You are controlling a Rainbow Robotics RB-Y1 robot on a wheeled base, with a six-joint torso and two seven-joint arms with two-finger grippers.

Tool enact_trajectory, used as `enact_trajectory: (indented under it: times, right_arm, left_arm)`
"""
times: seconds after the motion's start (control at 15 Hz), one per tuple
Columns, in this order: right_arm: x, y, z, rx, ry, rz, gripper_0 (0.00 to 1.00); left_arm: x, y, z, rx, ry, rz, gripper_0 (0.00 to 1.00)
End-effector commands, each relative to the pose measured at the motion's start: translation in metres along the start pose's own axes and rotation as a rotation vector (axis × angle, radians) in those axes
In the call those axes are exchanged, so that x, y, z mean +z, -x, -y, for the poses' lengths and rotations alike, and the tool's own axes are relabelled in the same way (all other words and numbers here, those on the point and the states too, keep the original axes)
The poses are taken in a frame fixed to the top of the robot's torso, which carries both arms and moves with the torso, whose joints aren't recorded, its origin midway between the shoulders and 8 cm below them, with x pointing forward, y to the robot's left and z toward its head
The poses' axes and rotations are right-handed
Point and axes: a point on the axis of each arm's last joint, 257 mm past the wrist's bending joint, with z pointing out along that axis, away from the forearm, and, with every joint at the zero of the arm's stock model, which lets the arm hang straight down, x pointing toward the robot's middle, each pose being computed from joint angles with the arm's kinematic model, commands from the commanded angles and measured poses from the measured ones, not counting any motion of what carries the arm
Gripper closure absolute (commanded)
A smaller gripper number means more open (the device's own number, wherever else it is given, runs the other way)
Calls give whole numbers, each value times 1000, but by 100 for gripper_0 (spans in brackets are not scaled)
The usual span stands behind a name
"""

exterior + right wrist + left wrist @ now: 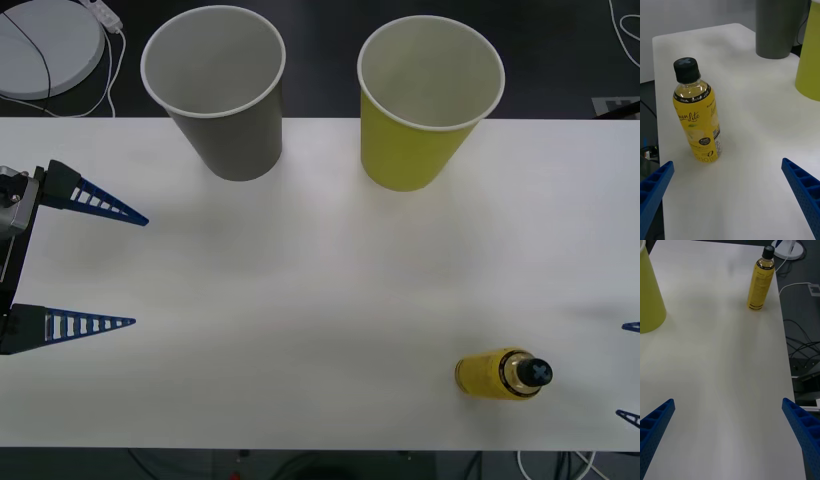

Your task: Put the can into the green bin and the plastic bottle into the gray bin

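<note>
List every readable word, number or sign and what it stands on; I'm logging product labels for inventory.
"Lite", after a partly hidden word: yellow label of the plastic bottle.
"0": label's lower edge.
A raised cross: the bottle's black cap.
The label's fine print is too small to read.
The gray bin and green bin are unmarked.

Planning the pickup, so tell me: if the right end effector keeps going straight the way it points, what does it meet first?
Probably the small yellow-labelled plastic bottle with the black cap, upright just ahead of the open right end effector, though slightly off its centre line, so it might pass beside it.

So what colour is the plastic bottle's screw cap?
Black; the plastic bottle's cap shows best in the right wrist view.
</note>
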Motion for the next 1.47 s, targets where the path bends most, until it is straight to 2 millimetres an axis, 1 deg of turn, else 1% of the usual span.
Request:
enact_trajectory:
  times: [0.07, 0.53, 1.0, 1.47]
  right_arm:
    - [11, -4, -2, 3, 1, 7, 0]
    - [37, 1, -8, -14, 36, 56, 0]
    - [61, 19, -16, -37, 93, 124, 0]
    - [88, 28, -25, -59, 155, 166, 0]
  left_arm:
    - [0, 0, 0, 0, 0, 0, 0]
    - [0, 0, 0, 0, 0, 0, 0]
    - [0, 0, 0, 0, 0, 0, 0]
    - [0, 0, 0, 0, 0, 0, 0]
